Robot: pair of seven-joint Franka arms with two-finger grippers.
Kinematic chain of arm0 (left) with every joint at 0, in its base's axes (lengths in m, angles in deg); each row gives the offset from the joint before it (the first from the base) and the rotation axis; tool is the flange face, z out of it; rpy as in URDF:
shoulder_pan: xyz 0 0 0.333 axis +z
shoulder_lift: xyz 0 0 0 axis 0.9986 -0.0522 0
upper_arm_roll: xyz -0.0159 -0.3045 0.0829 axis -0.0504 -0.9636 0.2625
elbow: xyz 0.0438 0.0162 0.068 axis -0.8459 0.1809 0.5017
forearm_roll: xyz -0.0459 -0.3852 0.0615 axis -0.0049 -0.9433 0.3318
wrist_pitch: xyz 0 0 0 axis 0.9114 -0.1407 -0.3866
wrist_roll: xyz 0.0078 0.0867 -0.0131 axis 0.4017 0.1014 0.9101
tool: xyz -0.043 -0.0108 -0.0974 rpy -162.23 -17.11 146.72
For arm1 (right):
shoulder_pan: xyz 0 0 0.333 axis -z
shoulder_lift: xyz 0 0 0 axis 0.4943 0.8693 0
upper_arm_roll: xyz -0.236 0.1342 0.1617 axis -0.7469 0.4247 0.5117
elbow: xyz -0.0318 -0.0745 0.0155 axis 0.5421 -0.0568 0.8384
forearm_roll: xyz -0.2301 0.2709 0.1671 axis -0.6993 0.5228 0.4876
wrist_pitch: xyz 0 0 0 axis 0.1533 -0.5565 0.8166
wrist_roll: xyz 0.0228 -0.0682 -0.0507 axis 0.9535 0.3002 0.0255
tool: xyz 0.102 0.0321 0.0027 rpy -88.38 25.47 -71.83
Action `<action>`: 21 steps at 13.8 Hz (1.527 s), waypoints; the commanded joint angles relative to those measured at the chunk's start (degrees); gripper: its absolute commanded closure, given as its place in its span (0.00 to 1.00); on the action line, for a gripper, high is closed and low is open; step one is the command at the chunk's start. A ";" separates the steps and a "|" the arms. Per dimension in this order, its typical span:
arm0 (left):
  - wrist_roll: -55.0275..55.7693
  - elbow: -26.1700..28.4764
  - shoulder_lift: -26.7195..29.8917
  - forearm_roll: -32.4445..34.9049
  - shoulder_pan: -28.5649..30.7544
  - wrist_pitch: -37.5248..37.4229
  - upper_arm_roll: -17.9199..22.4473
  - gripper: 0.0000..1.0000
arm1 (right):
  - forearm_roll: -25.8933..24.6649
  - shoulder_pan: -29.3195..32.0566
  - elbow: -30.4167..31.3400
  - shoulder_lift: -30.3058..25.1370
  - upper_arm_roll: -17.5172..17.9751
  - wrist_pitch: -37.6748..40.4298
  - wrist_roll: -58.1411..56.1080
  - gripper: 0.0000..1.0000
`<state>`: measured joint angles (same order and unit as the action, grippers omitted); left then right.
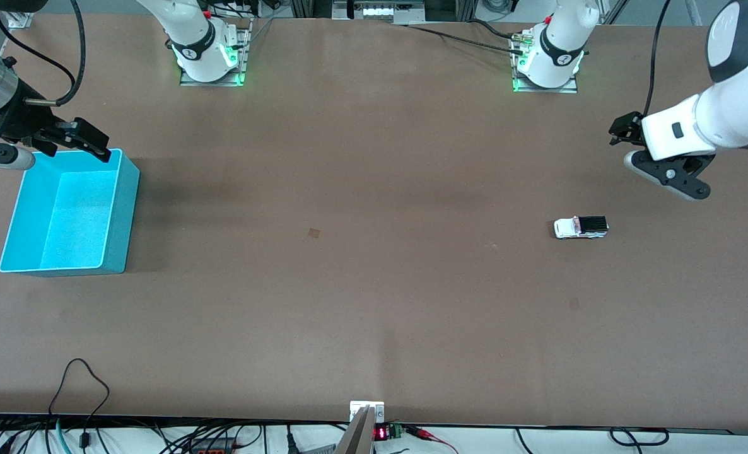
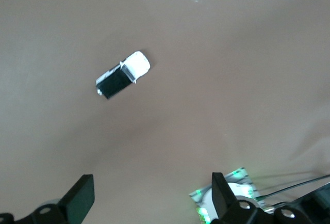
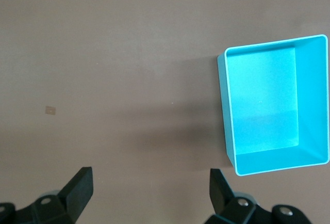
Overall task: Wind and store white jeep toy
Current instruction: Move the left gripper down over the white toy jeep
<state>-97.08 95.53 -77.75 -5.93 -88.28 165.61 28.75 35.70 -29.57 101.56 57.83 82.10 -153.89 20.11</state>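
The white jeep toy stood on its wheels on the bare table, toward the left arm's end and well apart from everything else, its black roof panel facing up. Nothing touched it. The left tool hung in the air above the table near that end, over a spot a little farther from the front camera than the jeep, with its jaws spread wide and nothing between them; in the left wrist view the jeep lay ahead of the released fingers. That placing looked like readiness for a descent onto the toy, since this arm was the closer one.

The turquoise bin sat open and empty at the right arm's end of the table, well apart from the jeep, presumably where the toy was meant to go once wound. The right tool hovered over the bare table beside the bin, also released and holding nothing, and seemed to wait.

No brand, label or readable writing showed on the jeep or the bin.
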 commanded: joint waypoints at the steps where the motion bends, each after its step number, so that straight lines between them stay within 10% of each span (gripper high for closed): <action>1: -9.73 9.23 1.03 0.28 1.53 10.98 -0.06 0.00 | 0.70 -0.14 -0.50 -0.10 -0.07 0.56 0.19 0.00; 7: -26.43 25.95 0.16 8.45 1.71 36.76 -0.06 0.00 | 0.70 -0.58 -0.50 0.52 -0.07 0.47 0.19 0.00; 21: -50.98 31.67 -14.78 10.56 8.21 62.01 -0.15 0.00 | 0.70 -0.41 -0.50 0.43 -0.07 0.65 0.19 0.00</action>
<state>-146.59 126.09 -92.83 3.43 -80.81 226.68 28.93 35.70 -29.89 101.56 58.28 82.11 -153.89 20.11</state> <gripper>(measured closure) 0.000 0.000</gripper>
